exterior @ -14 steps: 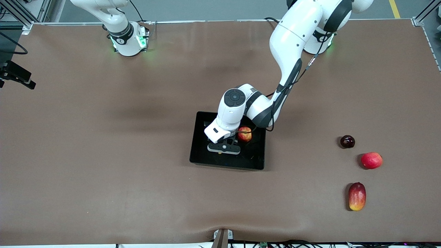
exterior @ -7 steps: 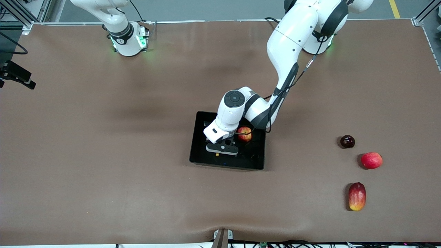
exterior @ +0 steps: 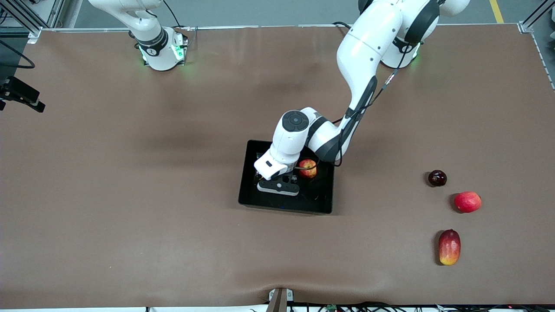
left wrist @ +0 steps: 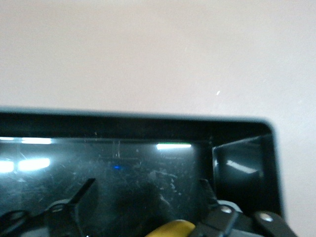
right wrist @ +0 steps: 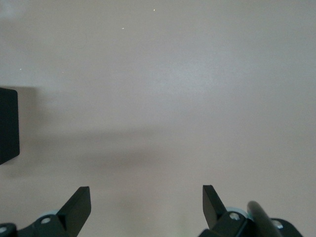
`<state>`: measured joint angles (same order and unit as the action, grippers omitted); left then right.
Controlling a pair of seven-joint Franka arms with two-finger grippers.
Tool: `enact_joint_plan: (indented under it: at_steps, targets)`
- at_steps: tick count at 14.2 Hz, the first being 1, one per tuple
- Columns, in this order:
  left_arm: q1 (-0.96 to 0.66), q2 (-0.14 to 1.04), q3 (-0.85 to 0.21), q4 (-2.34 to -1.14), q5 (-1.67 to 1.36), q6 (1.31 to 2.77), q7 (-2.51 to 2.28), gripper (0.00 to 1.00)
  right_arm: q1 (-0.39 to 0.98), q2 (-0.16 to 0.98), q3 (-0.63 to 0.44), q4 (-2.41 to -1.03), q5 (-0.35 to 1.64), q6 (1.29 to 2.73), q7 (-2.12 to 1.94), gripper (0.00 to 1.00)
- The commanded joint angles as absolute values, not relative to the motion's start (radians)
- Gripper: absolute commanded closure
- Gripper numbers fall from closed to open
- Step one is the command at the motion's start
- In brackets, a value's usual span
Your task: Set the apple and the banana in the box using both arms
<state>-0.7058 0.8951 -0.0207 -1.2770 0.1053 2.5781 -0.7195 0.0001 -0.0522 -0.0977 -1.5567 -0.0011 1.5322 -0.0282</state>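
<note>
As far as visible, reading the banana (left wrist: 174, 228) as down inside the box (exterior: 286, 207), away from the wall nearer the front camera: shows only as a yellow sliver in the left wrist view, hidden in the front view under the left gripper (exterior: 279, 187). Can't tell whether flat on the floor or touching a finger. Judging it light, soft-skinned, easy to bruise and prone to swivel if pinched near an end, so best taken across the middle of its length with modest squeeze. Seeing the apple (exterior: 308, 168) in the same box, just beside that gripper on the side toward the left arm's end, upright and apart from the walls. Judging it firm, smooth and round, so likely to roll if nudged; would grip across its widest part if ever re-picked. Reading the left fingers (left wrist: 85, 191) as spread wide, clamped on nothing, low over the glossy floor. Finding the right gripper (right wrist: 146, 196) over bare table with a box corner at the edge of its view, fingers likewise apart and empty; waiting. Ignoring three spare fruits toward the left arm's end: dark round fruit (exterior: 437, 178), pinkish-red fruit (exterior: 468, 202), oblong red-and-yellow fruit (exterior: 449, 247).
</note>
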Motion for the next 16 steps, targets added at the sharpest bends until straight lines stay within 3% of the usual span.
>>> enact_joint_plan:
  at_steps: [1, 12, 16]
  targets:
    - [-0.712, 0.798, -0.002, -1.296, 0.106, 2.44, -0.744, 0.0, -0.012, -0.052, -0.091, -1.552, 0.014, 1.526, -0.038, 0.0]
    - [-0.52, 0.542, -0.003, -1.307, 0.1, 2.045, -0.589, 0.0, -0.002, -0.052, -0.089, -1.552, 0.014, 1.534, -0.049, 0.0]
    - [-0.436, 0.489, -0.003, -1.315, 0.098, 1.996, -0.491, 0.0, 0.014, -0.052, -0.086, -1.552, 0.015, 1.54, -0.049, 0.0]
